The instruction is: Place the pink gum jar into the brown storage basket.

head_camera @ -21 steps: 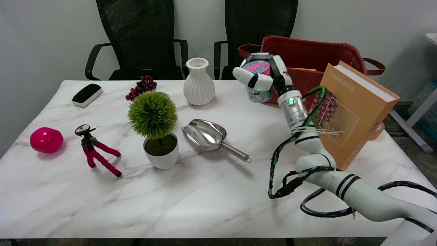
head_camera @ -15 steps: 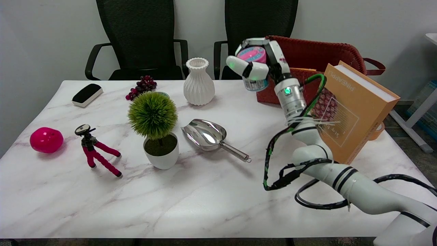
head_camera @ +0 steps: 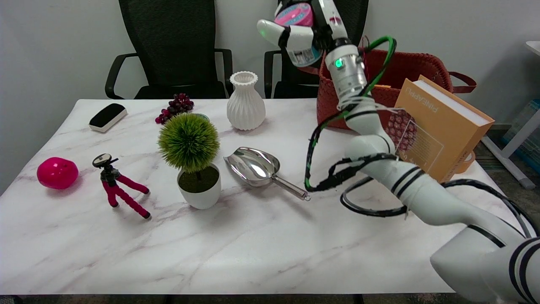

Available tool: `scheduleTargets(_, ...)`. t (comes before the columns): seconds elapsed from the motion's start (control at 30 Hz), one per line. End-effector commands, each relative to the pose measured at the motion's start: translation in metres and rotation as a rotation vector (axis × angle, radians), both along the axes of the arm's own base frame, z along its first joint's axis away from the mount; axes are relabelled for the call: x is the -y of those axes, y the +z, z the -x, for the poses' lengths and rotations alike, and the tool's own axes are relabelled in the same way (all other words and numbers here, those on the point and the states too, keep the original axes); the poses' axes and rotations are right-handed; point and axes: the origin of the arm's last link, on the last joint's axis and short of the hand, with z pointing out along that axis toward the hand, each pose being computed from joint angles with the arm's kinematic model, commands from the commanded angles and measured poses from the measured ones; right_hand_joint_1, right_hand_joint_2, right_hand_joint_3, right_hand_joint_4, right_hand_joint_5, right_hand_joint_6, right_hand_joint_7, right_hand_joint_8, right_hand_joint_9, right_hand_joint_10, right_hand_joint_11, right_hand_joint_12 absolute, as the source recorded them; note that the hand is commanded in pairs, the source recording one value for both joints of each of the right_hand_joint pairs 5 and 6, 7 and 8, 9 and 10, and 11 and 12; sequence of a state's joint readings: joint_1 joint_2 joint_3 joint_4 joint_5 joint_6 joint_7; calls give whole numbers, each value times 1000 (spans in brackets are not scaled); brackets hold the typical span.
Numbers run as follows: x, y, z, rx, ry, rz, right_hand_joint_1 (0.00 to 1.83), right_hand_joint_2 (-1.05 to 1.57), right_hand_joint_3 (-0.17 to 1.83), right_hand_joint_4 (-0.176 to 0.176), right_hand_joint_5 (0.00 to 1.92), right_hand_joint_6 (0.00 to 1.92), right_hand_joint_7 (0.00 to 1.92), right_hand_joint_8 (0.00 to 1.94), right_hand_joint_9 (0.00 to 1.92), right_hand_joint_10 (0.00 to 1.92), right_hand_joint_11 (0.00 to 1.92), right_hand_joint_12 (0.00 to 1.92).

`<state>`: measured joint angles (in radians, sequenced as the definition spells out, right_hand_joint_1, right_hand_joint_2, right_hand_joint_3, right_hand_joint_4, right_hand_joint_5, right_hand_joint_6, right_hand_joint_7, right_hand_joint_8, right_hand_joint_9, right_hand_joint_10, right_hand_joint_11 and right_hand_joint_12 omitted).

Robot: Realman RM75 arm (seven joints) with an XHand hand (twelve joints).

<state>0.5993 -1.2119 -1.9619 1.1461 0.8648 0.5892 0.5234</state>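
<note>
- Right hand [head_camera: 301, 31] grips the pink gum jar [head_camera: 295, 19], fingers wrapped round its sides, pink lid facing up and towards the camera.
- Jar is high in the air at the far side, well above the counter [head_camera: 253, 245], just left of the brown storage basket [head_camera: 405, 67] and about level with its rim or higher.
- Jar looks small, rigid plastic, likely light. Smooth labelled wall could be slippery; a wrap round the body below the lid seems the sound hold.
- Not fragile by the look of it; a short drop into the basket should do no harm.
- Orange book [head_camera: 438, 135] leans against the basket's near side.
</note>
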Motion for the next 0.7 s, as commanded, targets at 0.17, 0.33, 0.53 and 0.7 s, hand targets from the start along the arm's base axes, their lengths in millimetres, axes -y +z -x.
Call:
scheduleTargets(0.17, 59, -23, -102, -357, 10, 270, 1033, 566, 620, 0, 1079, 1079, 1917, 1917, 1671, 1671, 1920, 1920)
scheduleTargets(0.33, 75, -18, -110, -442, -38, 338, 1026, 609, 592, 0, 1093, 1093, 1920, 1920, 1678, 1678, 1920, 1920)
scheduleTargets(0.53, 96, -5, -116, -521, -123, 406, 1010, 674, 545, 0, 1138, 1138, 1920, 1920, 1736, 1736, 1920, 1920)
scheduleTargets(0.7, 108, 1, -119, -631, -186, 468, 995, 744, 512, 0, 1158, 1158, 1920, 1920, 1775, 1775, 1920, 1920)
